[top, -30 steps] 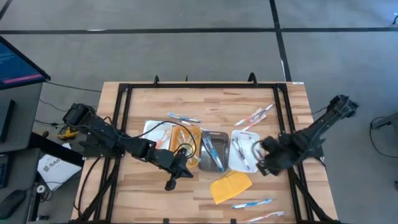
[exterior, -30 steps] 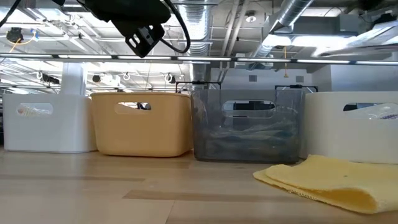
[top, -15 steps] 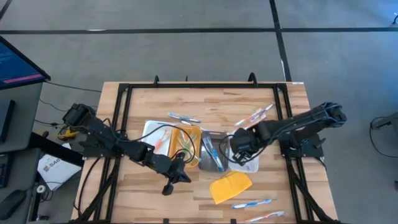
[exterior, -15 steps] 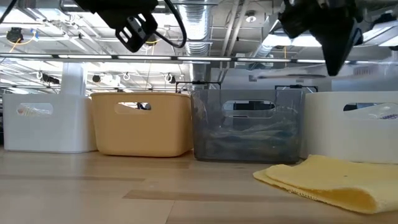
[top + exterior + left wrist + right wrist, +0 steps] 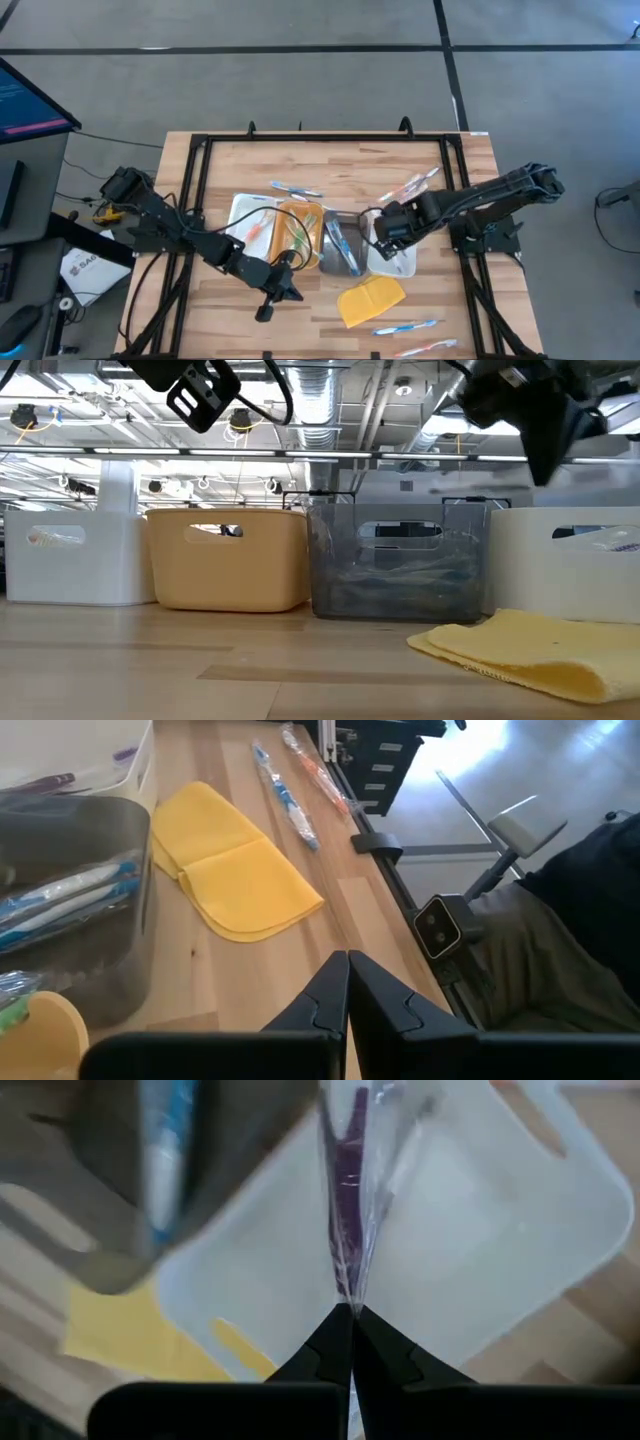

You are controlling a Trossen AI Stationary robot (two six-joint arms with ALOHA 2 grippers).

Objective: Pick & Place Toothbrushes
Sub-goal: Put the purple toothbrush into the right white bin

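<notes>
My right tool [image 5: 345, 1312], clenched on a wrapped purple toothbrush [image 5: 350, 1200], hangs over the white tray [image 5: 520, 1210]; next release it inside; left tool [image 5: 347, 982] clenched empty above the counter [image 5: 300, 960].

The right end effector [image 5: 381, 238] has swung in from the right white tray's right rim, where it hung a second ago, and now sits over the tray [image 5: 397, 262], its closed tips pinching a clear-wrapped purple toothbrush [image 5: 349, 1230] above that tray. The left end effector [image 5: 264, 313] has slid away from the orange tray [image 5: 311, 215] toward the front edge of the worktop [image 5: 230, 320], closed and empty. In the low view, the left arm has drifted leftward and upward, while the right arm has entered at the upper right.
</notes>
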